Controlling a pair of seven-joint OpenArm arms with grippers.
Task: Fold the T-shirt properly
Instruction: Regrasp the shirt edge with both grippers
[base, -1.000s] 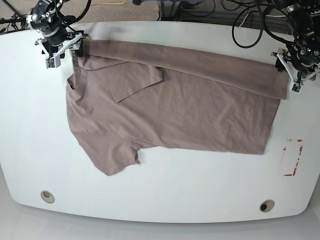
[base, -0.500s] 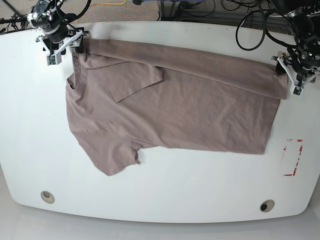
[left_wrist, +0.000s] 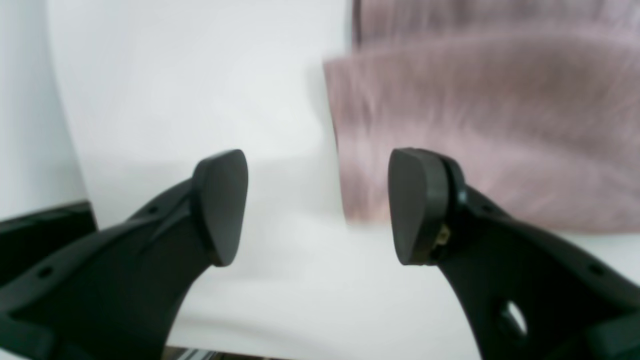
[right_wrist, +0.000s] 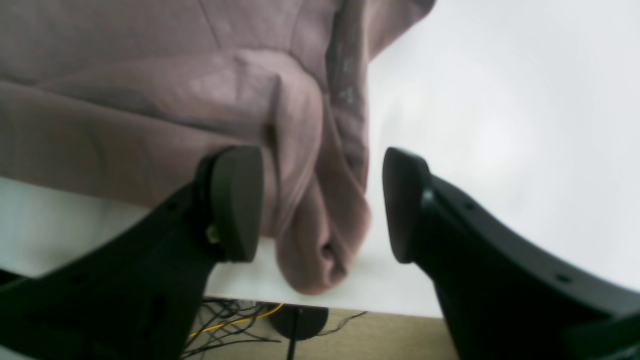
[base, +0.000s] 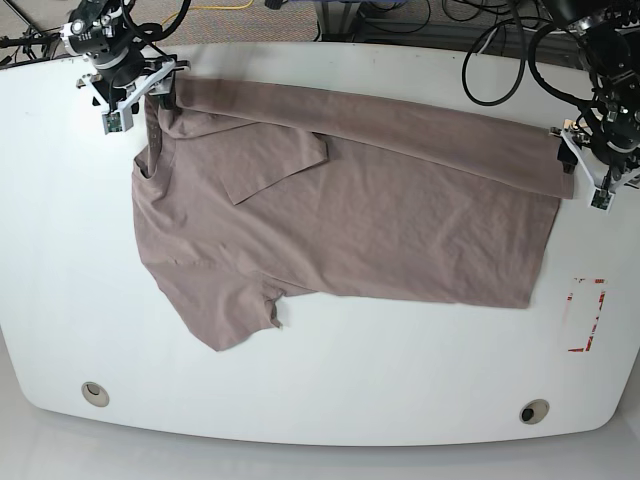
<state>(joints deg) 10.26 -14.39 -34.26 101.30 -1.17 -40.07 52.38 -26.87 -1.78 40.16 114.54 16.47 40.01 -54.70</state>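
left wrist view: left gripper wide open, nothing between the pads, bare white table under the gap. hem corner of the t-shirt just beyond the right-hand pad, lying flat, folded band edge visible above it. strong motion blur on the cloth.

right wrist view: right gripper also spread wide, holding nothing. bunched collar-and-shoulder roll of the t-shirt sits in the gap near the table edge, no clear contact with either pad. cables and floor visible below the edge.

base view: t-shirt spread across the table, far long edge folded over toward the near side as a band, one sleeve tucked in on top, other sleeve sticking out near the front. right gripper at the collar end, left gripper at the hem end. compared with a second ago: left gripper now off the hem corner and further toward the near side, band corner still flat; right gripper shifted slightly to the right, collar end settled. red-marked tag on the table well apart from the shirt.

likely meaning: first lengthwise fold laid and released, both ends let go. near side with the loose sleeve not yet folded, probably next.
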